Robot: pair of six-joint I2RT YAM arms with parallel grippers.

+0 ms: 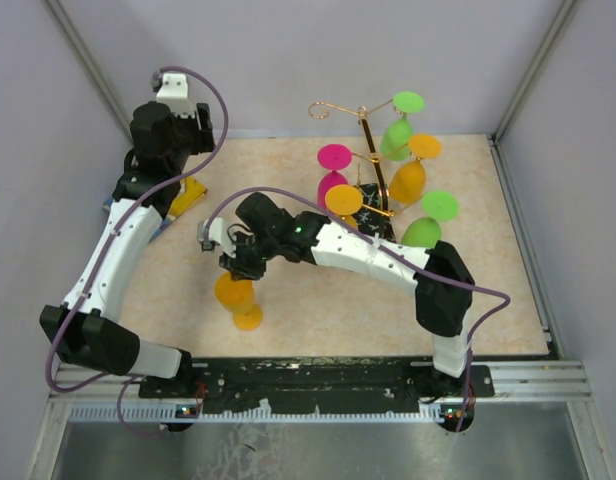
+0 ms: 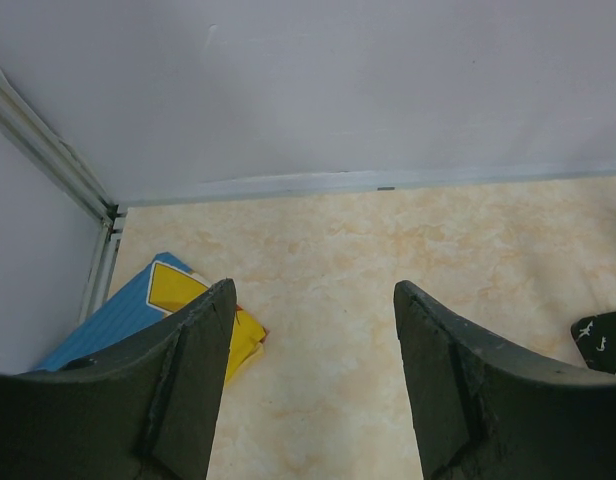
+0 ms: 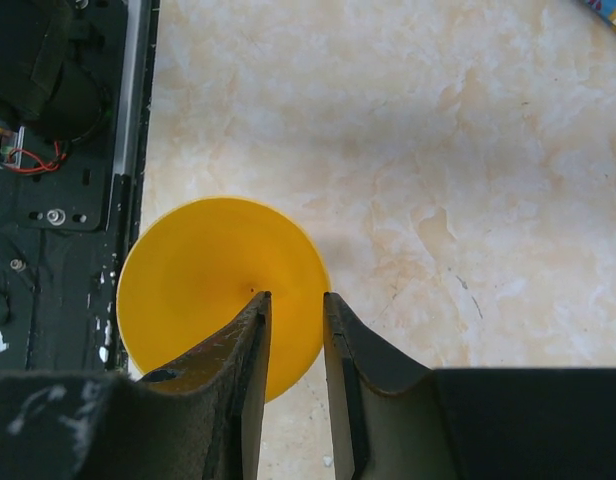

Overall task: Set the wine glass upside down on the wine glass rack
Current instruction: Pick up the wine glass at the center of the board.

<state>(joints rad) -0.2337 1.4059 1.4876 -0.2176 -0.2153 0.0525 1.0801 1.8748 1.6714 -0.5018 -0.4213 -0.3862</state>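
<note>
Orange wine glass (image 1: 236,298) sits near-left of centre, well apart from the wine glass rack (image 1: 371,140) at far right. Right gripper (image 3: 294,300) fingers stand narrow at the rim of its bowl; clamped or not, I cannot tell. Left gripper (image 2: 314,295) spread, empty. Risk: a loose pinch lets it slip mid-flip.

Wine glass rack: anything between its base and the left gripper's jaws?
No. The left wrist view shows only bare tabletop between the left gripper and the base corner of the wine glass rack.
</note>
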